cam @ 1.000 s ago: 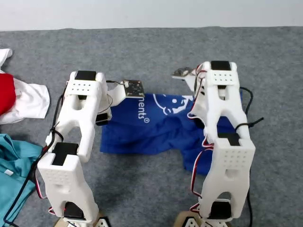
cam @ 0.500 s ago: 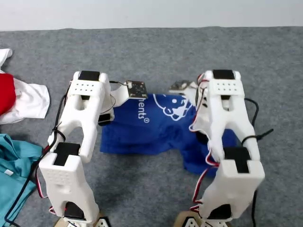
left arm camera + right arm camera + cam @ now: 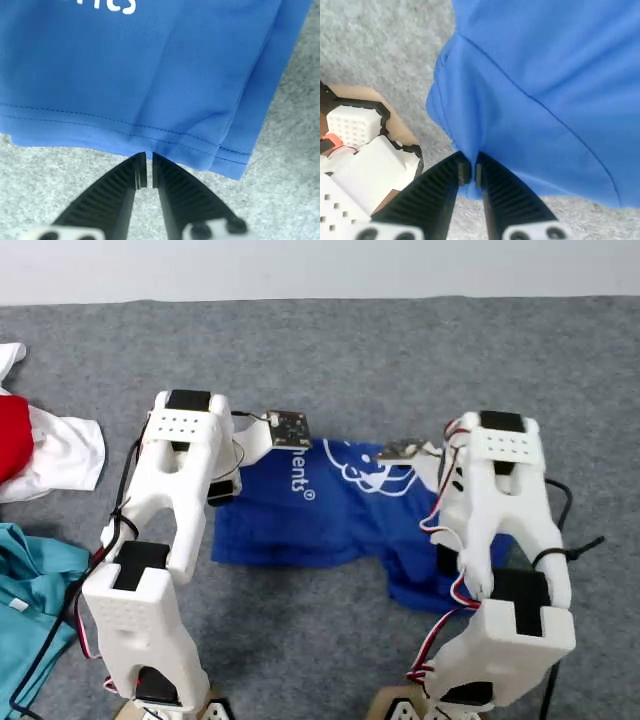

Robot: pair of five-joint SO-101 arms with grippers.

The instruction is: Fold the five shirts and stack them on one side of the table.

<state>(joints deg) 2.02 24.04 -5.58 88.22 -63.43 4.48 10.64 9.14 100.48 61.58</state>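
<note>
A blue shirt [image 3: 320, 510] with white print lies crumpled on the grey table between the two arms. In the left wrist view my left gripper [image 3: 146, 170] is shut on nothing at the stitched hem of the blue shirt [image 3: 150, 75], low over the table. My right gripper [image 3: 470, 172] is shut on a bunched fold of the blue shirt [image 3: 545, 75], which is lifted a little near that arm's base. In the high view both grippers are hidden under their arms, the left arm [image 3: 180, 470] at the shirt's left edge, the right arm [image 3: 495, 500] over its right part.
A red and white shirt [image 3: 45, 450] lies at the table's left edge, and a teal shirt [image 3: 30, 590] sits in front of it. The right arm's white base [image 3: 360, 145] is close behind its gripper. Grey table stretches beyond the blue shirt.
The right arm has drawn back toward the near edge and slightly right, pulling the shirt's right part with it. The left arm has barely shifted.
</note>
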